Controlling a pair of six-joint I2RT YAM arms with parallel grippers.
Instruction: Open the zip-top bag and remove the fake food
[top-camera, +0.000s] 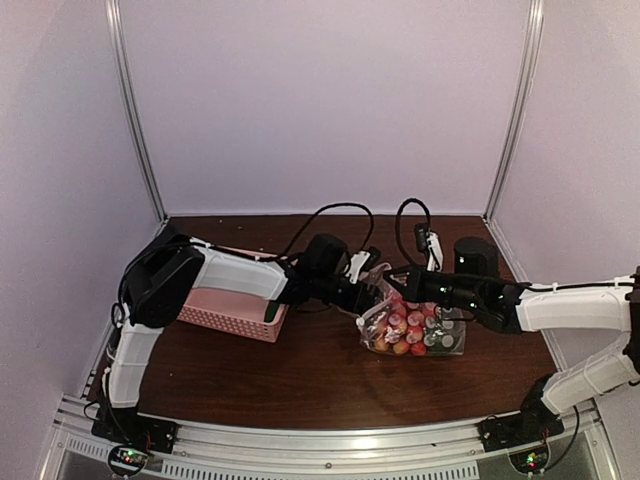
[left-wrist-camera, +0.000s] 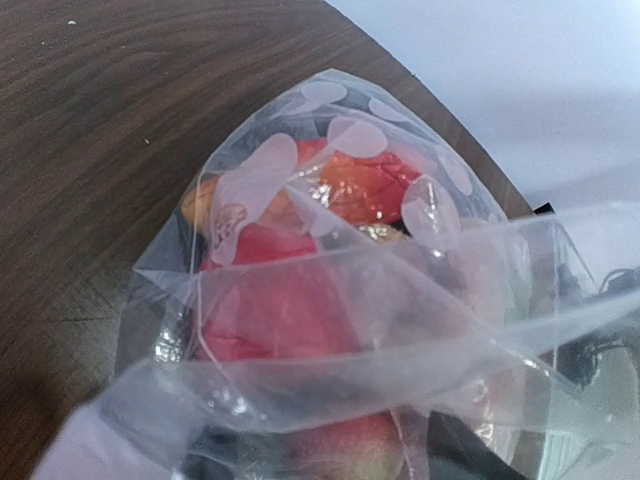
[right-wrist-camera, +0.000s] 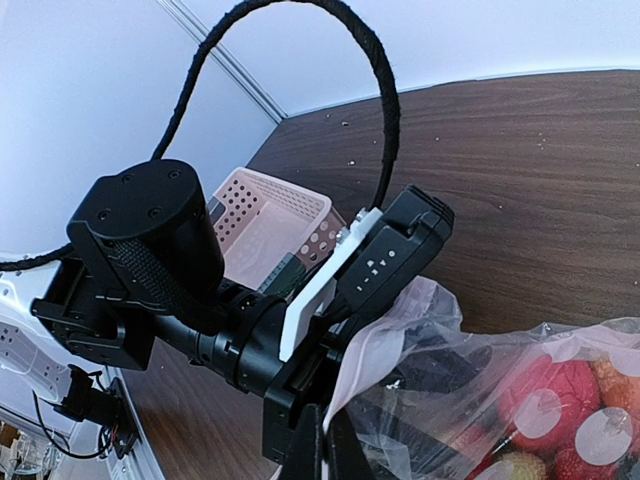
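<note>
A dark brown wood-grain table (top-camera: 300, 380) is filling the floor of a booth whose plain white walls (top-camera: 320, 100) are meeting at slim aluminium posts (top-camera: 135, 110). A pink perforated plastic basket (top-camera: 225, 310) is sitting at the table's left, partly hidden by the left arm's white forearm. Well apart from it, a large clear crinkly zip-top bag (top-camera: 450, 345) with white polka dots is lying right of centre, between the two arms. The fake food (top-camera: 405, 325), small red, orange and dark plastic fruits and vegetables, is lying bunched inside it. The right gripper (right-wrist-camera: 322, 452) is reaching in with its jaws pressed together on the bag's white rim. The left gripper (top-camera: 375, 287) is facing it at the bag's mouth. Its fingers are showing faintly through crumpled film, and its jaws are partly spread. A black cable (right-wrist-camera: 392, 110) is looping above that wrist.
</note>
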